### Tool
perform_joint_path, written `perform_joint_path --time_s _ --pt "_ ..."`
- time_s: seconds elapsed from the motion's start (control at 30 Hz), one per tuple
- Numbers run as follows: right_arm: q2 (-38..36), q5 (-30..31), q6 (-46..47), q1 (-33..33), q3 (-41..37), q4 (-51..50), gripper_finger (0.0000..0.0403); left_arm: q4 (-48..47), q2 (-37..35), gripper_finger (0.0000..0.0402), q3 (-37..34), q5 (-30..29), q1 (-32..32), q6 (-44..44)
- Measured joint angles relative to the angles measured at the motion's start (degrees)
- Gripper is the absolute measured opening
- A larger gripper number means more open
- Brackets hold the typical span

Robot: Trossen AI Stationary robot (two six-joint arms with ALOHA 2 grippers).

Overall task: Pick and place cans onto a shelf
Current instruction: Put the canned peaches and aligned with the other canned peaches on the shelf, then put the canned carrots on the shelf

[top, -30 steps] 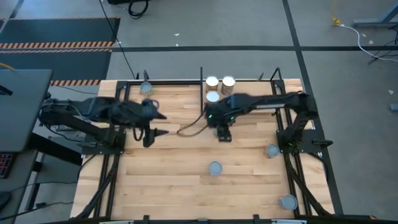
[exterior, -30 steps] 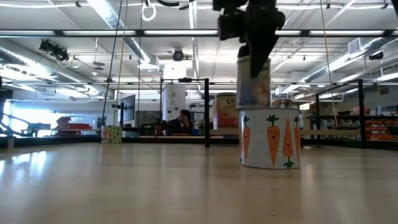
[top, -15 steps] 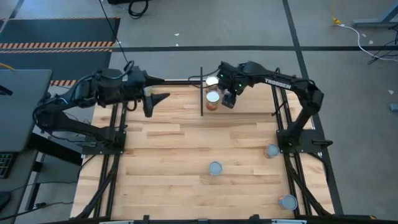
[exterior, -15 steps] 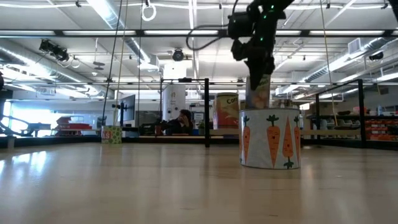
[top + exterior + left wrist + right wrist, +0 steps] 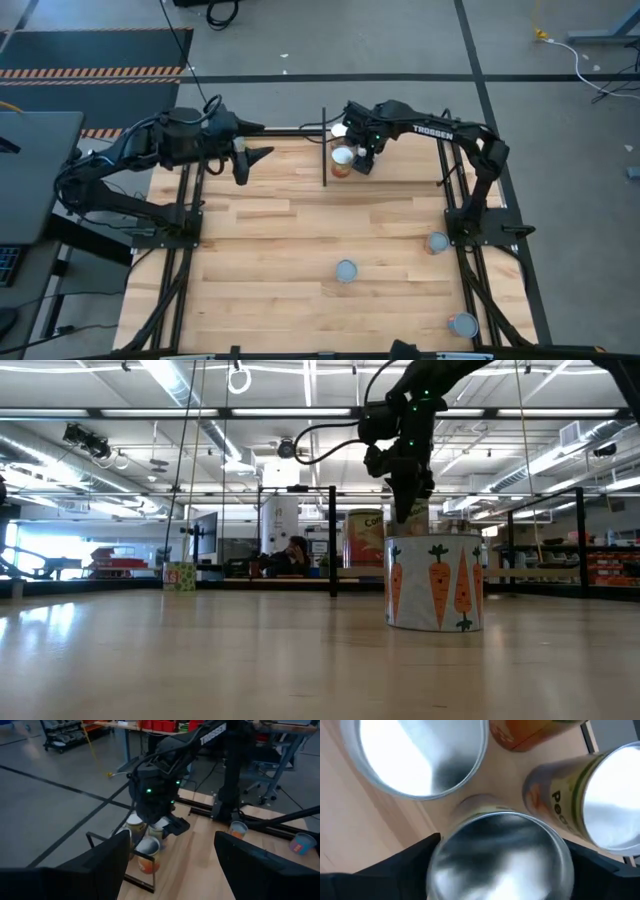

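Overhead, we see smooth, pale butcher-block planks forming the table [image 5: 300, 250], with the small shelf [image 5: 380, 172] at its far edge, marked by thin black upright posts. On it stand round tins with shiny, mirror-like metal lids. The right gripper [image 5: 365, 160] hangs directly over them, and its wrist view shows a silver-topped can [image 5: 500, 855] sitting between its two dark fingers [image 5: 395, 870]; they flank the can's sides, but we cannot tell whether they press it or have just let go. Beside it are a second open-looking silver rim [image 5: 417, 755] and a green-lettered tin [image 5: 585, 800], cut off at the frame edge. The left gripper [image 5: 255, 158] waits near the table's far left corner, fingers spread wide and empty. Three more cans [image 5: 346, 270] lie well apart on the near half of the table. From table height, a carrot-printed can [image 5: 434, 582] hides most of the shelf
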Motion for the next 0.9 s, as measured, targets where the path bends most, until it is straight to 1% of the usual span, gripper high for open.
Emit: perform_joint_path --time_s 0.1,0.27,0.37,0.43,0.53,0.67,0.77,0.83,0.9 --pt "0.22 -0.35 0.05 -0.01 0.00 -0.56 0.0367 -0.04 0.00 0.0293 0.00 0.15 -0.08 0.02" --pt "0.17 -0.15 1.50 0.02 0.00 -0.39 0.0367 -0.08 -0.02 0.0293 0.00 0.17 -0.04 -0.03" --pt "0.10 0.14 1.77 0.15 0.00 -0.38 0.0365 -0.08 -0.02 0.0293 0.00 2.02 -0.43 -0.32" --pt "-0.47 1.45 1.77 0.47 0.00 -0.36 0.0365 -0.12 -0.02 0.0293 0.00 3.21 -1.09 -0.31" --pt "-2.42 2.65 1.93 0.68 0.00 -0.14 0.0365 -0.14 -0.02 0.0293 0.00 3.26 -2.73 -0.37" --pt "-6.82 3.82 4.69 1.74 0.00 -0.17 0.0365 -0.10 -0.02 0.0293 0.00 3.24 -5.49 -0.97" --pt "-10.75 1.50 6.89 5.65 0.07 -0.41 0.0365 -0.02 -0.02 0.0293 0.00 3.26 -7.90 -2.66" --pt "-12.44 1.10 7.14 10.94 0.07 -0.41 0.0362 -0.03 -0.02 0.0293 0.00 3.26 -10.06 -3.10" --pt "-13.27 1.56 7.37 17.62 0.07 -0.10 0.0359 0.00 0.02 0.0293 0.00 2.99 -12.35 -3.23"
